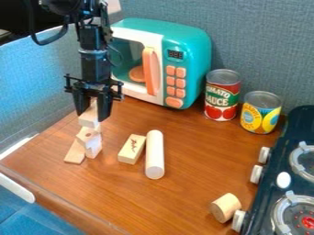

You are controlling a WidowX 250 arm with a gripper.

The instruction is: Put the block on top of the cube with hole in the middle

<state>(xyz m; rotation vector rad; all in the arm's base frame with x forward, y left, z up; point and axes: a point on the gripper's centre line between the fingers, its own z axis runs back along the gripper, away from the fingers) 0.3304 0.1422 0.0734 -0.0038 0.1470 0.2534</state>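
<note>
You have a brown wood-grain counter [190,193] before you, its surface lit with a soft sheen. Behind the counter stands a grey-blue, fabric-textured wall [264,46]; to its left, you see a brighter blue panel [27,85]. White trim [16,187] and a blue surface [40,218] lie beside the counter's lower-left edge.

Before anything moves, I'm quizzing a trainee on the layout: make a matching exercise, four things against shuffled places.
1. Toy microwave
2. Long cylinder
3. Short cylinder
4. Gripper

A. Beside a stove knob
B. Over the cube with the hole
C. Left of the red can in the picture
D. Right beside the dark-marked block

Pairs: 1-C, 2-D, 3-A, 4-B
</note>
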